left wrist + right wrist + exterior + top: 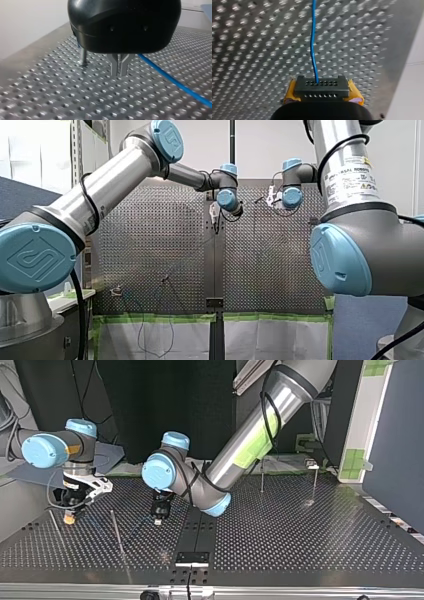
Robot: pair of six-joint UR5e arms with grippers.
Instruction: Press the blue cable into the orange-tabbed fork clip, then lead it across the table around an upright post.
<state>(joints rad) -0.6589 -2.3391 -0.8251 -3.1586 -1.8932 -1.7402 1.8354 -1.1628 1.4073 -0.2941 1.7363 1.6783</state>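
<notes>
The blue cable (313, 37) runs ahead over the perforated table from between the yellow-edged pads of my right gripper (319, 86), which is shut on it. In the top view this gripper (70, 519) hangs low over the table at the left. My left gripper (119, 74) has its metal fingers pressed together with nothing between them, just above the table. The blue cable (175, 81) lies on the table beside it, apart from the fingers. A short upright post (83, 55) stands on the other side. In the top view my left gripper (158, 521) is near the middle.
Thin upright posts stand on the table: one (116, 530) between the two grippers, another (52, 522) by my right gripper, and two more (261, 477) (315, 482) at the top view's far right. A black centre strip (197, 530) divides the table.
</notes>
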